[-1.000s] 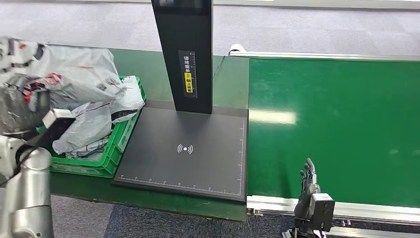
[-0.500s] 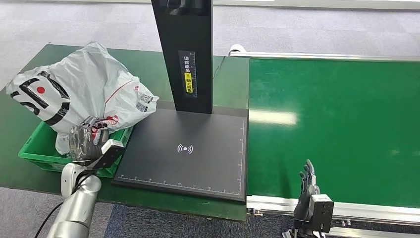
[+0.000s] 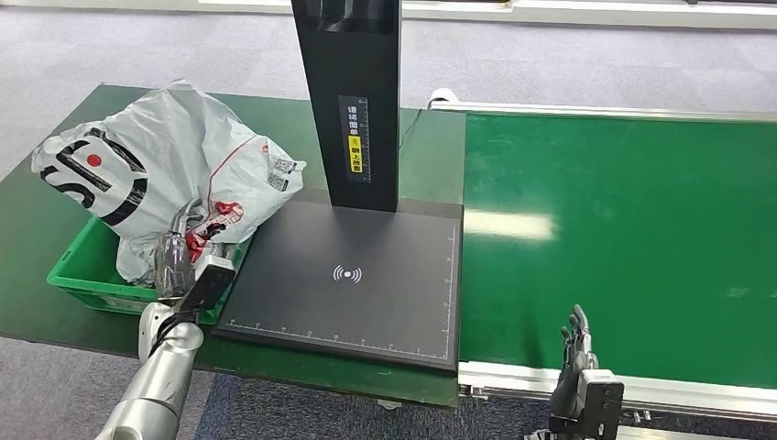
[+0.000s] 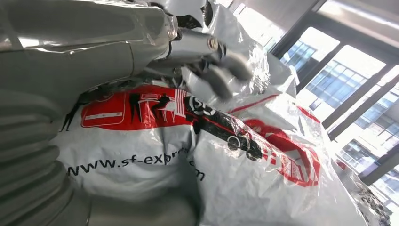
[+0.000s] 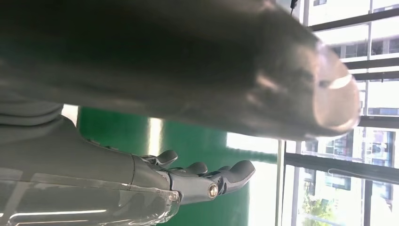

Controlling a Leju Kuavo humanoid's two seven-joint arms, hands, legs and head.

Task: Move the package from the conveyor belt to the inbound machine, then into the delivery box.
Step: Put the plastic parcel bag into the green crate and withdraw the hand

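A big white package (image 3: 156, 165) with black and red print lies on top of other bags in the green delivery box (image 3: 78, 278) at the left. My left hand (image 3: 176, 259) stands at the box's near right corner, fingers up against a white bag with red print (image 4: 235, 179); its fingers (image 4: 221, 70) lie loosely on the plastic without gripping it. My right hand (image 3: 575, 341) hangs at the near edge of the green conveyor belt (image 3: 623, 238), fingers (image 5: 197, 179) stretched out and holding nothing.
The black inbound machine plate (image 3: 403, 302) lies between box and belt, with its black column (image 3: 353, 101) rising at the back. The belt's silver rail (image 3: 660, 390) runs along the near side. Grey carpet surrounds the green table (image 3: 27, 229).
One second ago my left hand held the package high near the camera; it then came down onto the box, and the hand has let go and sunk to the box's corner. The view has shifted slightly.
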